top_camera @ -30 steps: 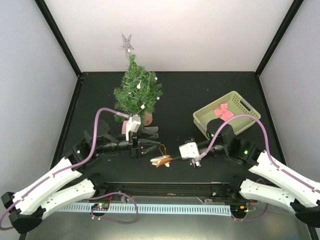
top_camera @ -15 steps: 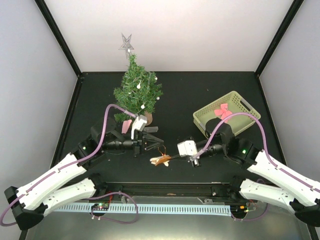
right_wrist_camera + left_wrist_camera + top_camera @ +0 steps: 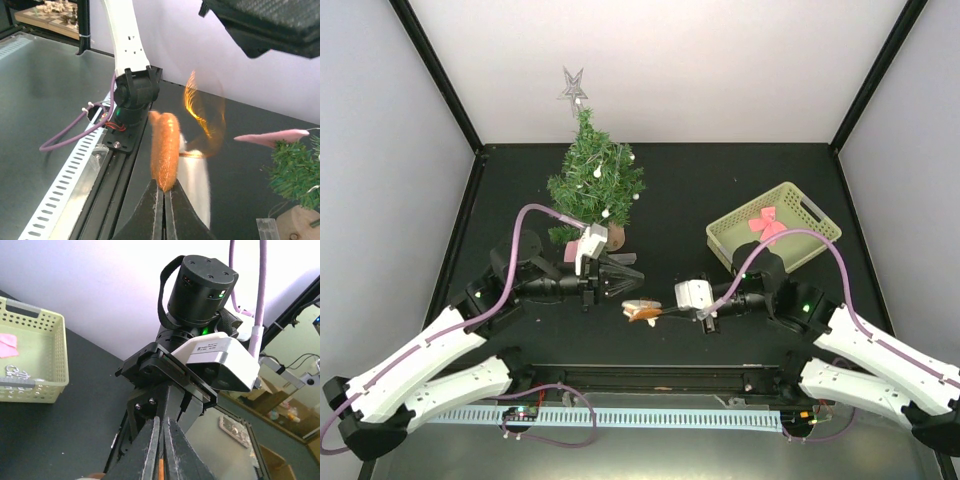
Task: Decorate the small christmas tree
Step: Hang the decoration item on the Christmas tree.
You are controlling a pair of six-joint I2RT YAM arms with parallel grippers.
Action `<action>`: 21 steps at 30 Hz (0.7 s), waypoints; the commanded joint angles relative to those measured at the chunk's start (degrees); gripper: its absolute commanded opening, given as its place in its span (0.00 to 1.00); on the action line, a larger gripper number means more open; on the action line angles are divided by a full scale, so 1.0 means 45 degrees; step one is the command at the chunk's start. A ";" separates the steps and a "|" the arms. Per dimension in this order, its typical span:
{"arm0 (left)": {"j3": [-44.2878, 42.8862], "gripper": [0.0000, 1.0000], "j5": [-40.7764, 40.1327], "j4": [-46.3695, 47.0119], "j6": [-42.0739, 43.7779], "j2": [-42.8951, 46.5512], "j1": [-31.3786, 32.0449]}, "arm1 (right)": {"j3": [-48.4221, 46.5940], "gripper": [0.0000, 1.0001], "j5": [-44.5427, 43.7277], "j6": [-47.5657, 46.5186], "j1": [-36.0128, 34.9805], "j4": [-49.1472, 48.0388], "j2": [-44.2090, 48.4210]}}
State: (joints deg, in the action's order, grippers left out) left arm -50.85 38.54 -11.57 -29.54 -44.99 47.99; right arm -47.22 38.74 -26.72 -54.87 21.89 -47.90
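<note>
Between my two wrists, just below the middle of the overhead view, hangs a fuzzy orange-and-white ornament (image 3: 642, 311), and my right gripper (image 3: 163, 192) is clenched on its lower edge, the plush rising straight out of the fingertips with a gold loop (image 3: 202, 115) blurred above it. My left gripper (image 3: 632, 285) sits just to the upper left of the ornament with its fingers pressed flat together; whether the loop's thread is caught between them I cannot tell. Up and to the left of centre stands the small christmas tree (image 3: 592, 185) on the dark table (image 3: 720, 180), upright on its stump base (image 3: 300, 222), a silver star (image 3: 572, 85) on its tip and small white beads among the needles. I judge it light and top-heavy for so small a foot, so a push high on the cone would likely tip or slide it. The needles look bristly and springy, giving way under my fingers rather than offering a firm hold. If I must steady it, I would take it low, at the trunk just above the stump, and lay the loop over an outer branch tip without pressing. At right of centre a pale green basket (image 3: 800, 205) holds a pink bow (image 3: 765, 222), well apart from the tree
</note>
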 commanded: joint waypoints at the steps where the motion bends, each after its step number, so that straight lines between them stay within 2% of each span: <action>1: -0.0435 0.11 -0.0483 0.0104 0.0474 0.0334 0.0022 | -0.0151 0.01 -0.0711 -0.0060 0.0045 -0.0204 -0.0033; 4: -0.0402 0.26 -0.1102 0.0159 0.0751 0.0610 0.0020 | -0.0387 0.01 -0.1131 -0.0555 0.0073 0.0111 -0.0350; 6: -0.0380 0.44 -0.1448 0.0189 0.1163 0.0907 0.0031 | -0.0621 0.01 -0.1406 -0.0903 0.0286 0.0408 -0.0649; 11: -0.0125 0.57 -0.3002 -0.0204 0.2735 0.1858 0.0033 | -0.1247 0.01 -0.0767 -0.1663 0.1602 0.0938 -0.1576; 17: 0.0606 0.77 -0.5971 -0.1646 0.5264 0.3066 0.0021 | -0.1986 0.01 -0.0737 -0.2998 0.2364 0.1197 -0.2894; 18: 0.0776 0.85 -0.6425 -0.1771 0.5601 0.3258 0.0030 | -0.2238 0.01 -0.0838 -0.3123 0.2447 0.1277 -0.3201; 19: 0.0927 0.97 -0.6831 -0.1885 0.5936 0.3418 0.0028 | -0.2526 0.01 -0.0953 -0.3259 0.2521 0.1374 -0.3513; 21: 0.1289 0.99 -0.7545 -0.1996 0.6468 0.3739 0.0036 | -0.3093 0.01 -0.1054 -0.3527 0.2618 0.1609 -0.4175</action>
State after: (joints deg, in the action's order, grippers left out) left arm -47.86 15.18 -16.23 -8.82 -30.13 47.99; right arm -56.31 34.81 -38.17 -44.18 27.46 -62.83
